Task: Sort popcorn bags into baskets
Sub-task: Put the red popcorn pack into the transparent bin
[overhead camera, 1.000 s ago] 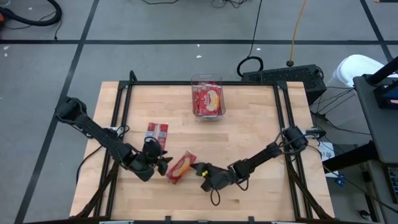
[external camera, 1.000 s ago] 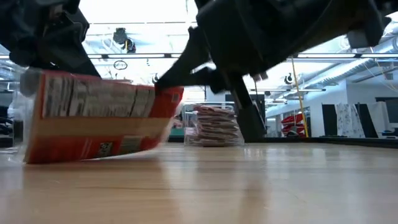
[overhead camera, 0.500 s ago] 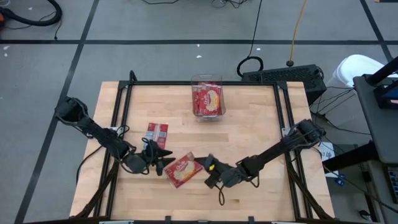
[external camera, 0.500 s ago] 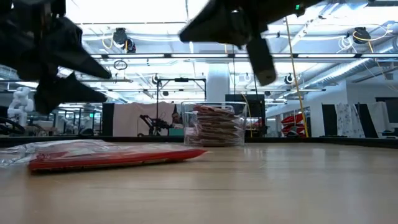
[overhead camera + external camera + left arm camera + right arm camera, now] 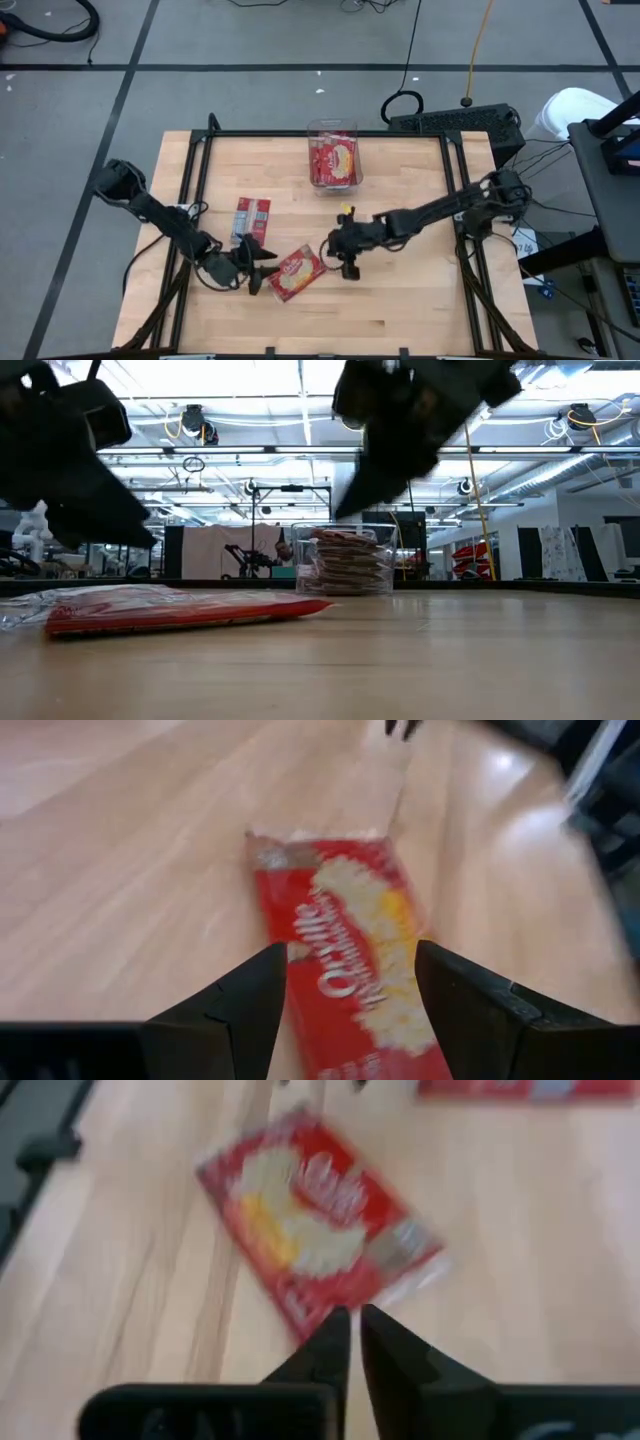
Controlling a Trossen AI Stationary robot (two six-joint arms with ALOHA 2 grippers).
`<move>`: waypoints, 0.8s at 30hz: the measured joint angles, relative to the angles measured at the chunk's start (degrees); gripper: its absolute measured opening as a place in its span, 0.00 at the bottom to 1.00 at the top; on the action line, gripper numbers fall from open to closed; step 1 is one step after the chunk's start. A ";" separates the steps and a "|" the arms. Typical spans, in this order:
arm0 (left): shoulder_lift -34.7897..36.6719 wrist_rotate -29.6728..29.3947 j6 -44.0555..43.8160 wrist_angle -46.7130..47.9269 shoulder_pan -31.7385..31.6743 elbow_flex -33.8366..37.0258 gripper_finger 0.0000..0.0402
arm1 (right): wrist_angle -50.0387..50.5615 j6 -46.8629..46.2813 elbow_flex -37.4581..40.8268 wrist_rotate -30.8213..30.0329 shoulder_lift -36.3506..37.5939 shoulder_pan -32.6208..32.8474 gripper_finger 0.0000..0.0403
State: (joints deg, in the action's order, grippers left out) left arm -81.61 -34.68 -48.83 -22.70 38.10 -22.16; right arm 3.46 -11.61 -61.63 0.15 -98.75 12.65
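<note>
Two grippers flank a flat popcorn bag: the left gripper spread wide, the right gripper nearly pressed together, empty.

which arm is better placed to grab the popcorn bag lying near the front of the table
Left, probably. The left gripper stands open right at the popcorn bag; the right gripper is nearly closed beside it.
</note>
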 joint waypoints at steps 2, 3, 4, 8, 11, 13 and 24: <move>-1.71 0.15 1.07 1.66 -0.03 -0.89 0.57 | -0.28 -3.20 0.02 0.25 -2.86 0.17 0.14; -2.45 0.42 1.25 1.78 -0.03 -0.98 0.57 | -1.73 -4.94 0.02 0.03 -4.61 0.39 0.18; -3.15 0.92 1.19 1.78 -0.03 -0.98 0.57 | -3.59 -6.60 0.02 0.47 -6.24 0.65 0.21; -5.76 4.24 -0.69 1.95 -0.03 -0.96 0.57 | -10.00 -8.62 0.00 0.01 -10.87 1.93 0.35; -7.82 4.74 -2.19 1.95 -0.03 -0.98 0.57 | -9.90 -9.48 0.04 -1.97 -12.20 2.50 0.42; -9.25 4.74 -2.91 1.97 -0.03 -0.98 0.57 | -8.88 -10.56 0.04 -4.41 -12.23 2.58 0.45; -12.41 3.64 -6.21 0.84 0.01 -1.15 0.57 | -8.26 -5.65 -0.04 -4.61 -12.98 3.21 0.59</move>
State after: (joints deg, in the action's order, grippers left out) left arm -94.02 -31.04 -55.04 -21.86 38.11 -23.31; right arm -4.80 -17.25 -61.67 -4.46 -111.73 15.85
